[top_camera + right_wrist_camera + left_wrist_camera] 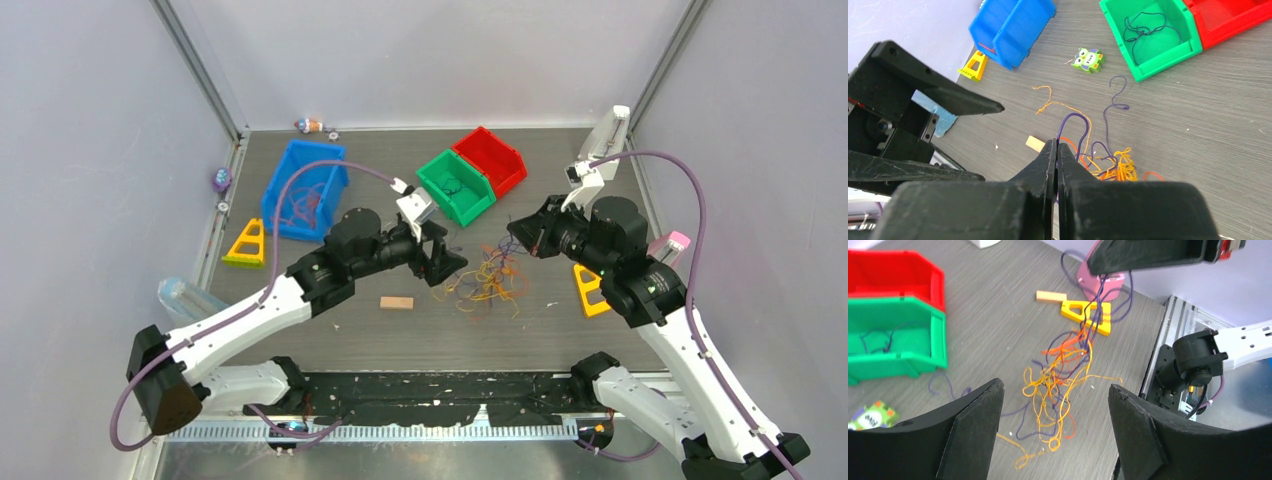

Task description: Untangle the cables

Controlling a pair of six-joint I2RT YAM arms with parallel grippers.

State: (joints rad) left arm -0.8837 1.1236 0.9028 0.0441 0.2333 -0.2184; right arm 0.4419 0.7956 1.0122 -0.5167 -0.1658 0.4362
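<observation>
R gripper (1056,146) pinches cables (1060,375); L gripper (1054,395) spread wide

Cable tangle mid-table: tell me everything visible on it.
The cables are thin, limp strands, mostly orange and yellow with some red and dark purple, knotted in a loose heap on the grey table between the arms. Several purple strands rise from the heap, pinched in the shut right pincer. Loose orange and purple ends trail outward. The open left pincer hovers above, apparently not touching.
</observation>
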